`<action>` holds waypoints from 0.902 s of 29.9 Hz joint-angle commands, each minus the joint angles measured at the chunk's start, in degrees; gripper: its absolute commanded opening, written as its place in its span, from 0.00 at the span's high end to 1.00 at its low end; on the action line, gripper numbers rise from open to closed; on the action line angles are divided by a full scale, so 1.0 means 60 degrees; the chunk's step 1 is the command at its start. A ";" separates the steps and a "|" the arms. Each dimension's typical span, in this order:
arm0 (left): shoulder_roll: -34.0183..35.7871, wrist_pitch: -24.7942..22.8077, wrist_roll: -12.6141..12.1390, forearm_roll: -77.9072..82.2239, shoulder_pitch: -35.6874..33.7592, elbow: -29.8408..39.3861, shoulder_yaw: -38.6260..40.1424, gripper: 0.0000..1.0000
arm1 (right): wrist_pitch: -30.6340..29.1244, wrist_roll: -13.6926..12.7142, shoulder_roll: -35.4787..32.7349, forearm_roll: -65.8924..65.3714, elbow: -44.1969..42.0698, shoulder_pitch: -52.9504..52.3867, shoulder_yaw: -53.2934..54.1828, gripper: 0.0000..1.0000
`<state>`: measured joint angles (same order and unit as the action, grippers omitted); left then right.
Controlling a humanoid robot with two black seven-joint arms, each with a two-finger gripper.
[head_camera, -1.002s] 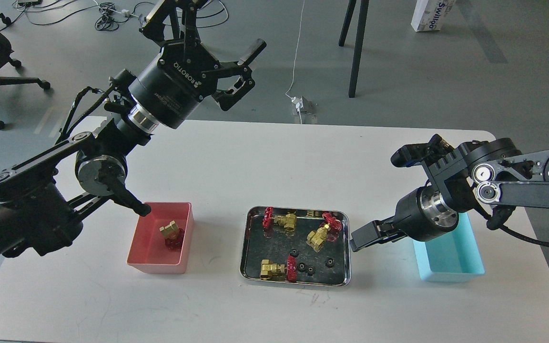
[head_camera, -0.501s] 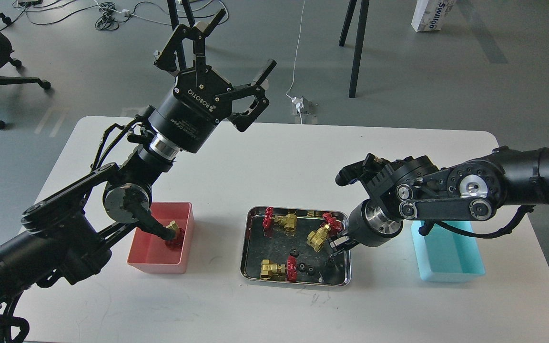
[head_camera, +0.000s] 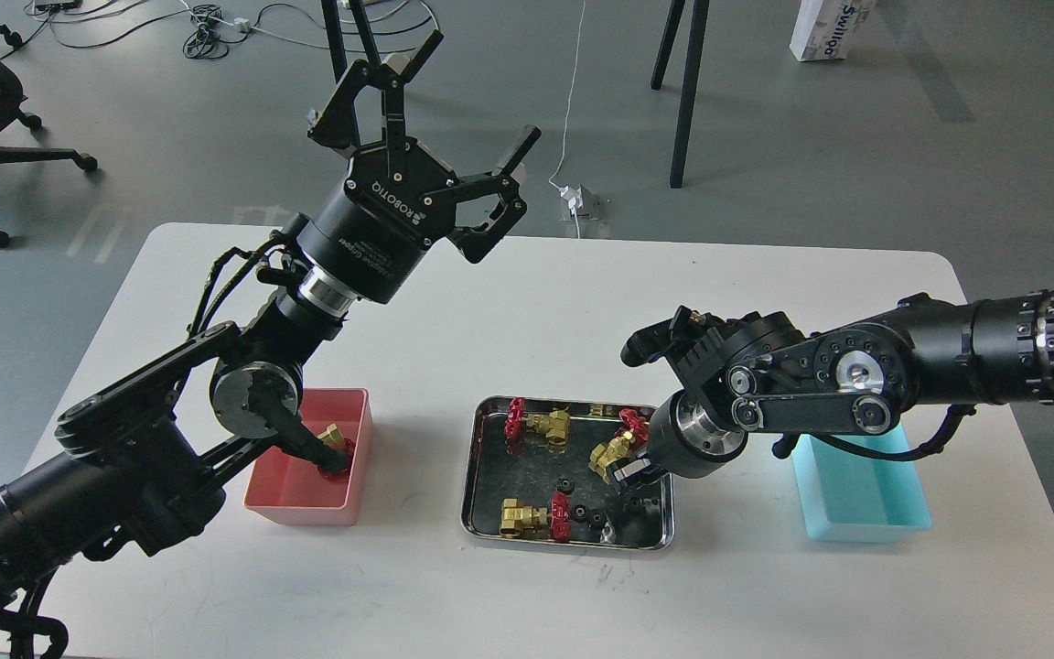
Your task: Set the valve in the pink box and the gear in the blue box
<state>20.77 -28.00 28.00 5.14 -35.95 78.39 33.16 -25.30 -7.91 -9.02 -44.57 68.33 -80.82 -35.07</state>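
Left arm (head_camera: 124, 448) coming in from the low left corner, bent at a round joint, then going up and to the right. Left hand (head_camera: 458, 124) held high in the air, its two fingers (head_camera: 513, 151) spread wide apart, nothing between them. Right arm (head_camera: 948, 352) reaching in from the right edge, stretched out long toward the middle. Wrist turned down. Right hand (head_camera: 629, 473) pointing low, close to the tabletop (head_camera: 527, 302), small and dark here, so hard to tell if its fingers are apart or together.
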 commanded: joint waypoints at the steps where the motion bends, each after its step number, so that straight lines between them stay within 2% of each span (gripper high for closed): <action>1: -0.0005 0.0000 0.0000 0.0007 0.0059 -0.0014 0.0010 0.04 | -0.0002 0.0000 0.0213 0.0001 -0.0269 0.0169 0.0000 0.60; 27: -0.0005 0.0000 0.0000 0.0022 0.0264 -0.0028 0.0025 0.03 | -0.0002 -0.0015 0.0609 0.0030 -0.0826 0.0551 -0.0219 0.55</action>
<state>20.77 -28.00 28.00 5.27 -34.38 78.22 33.31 -25.34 -8.00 -5.37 -44.38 63.62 -77.83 -36.38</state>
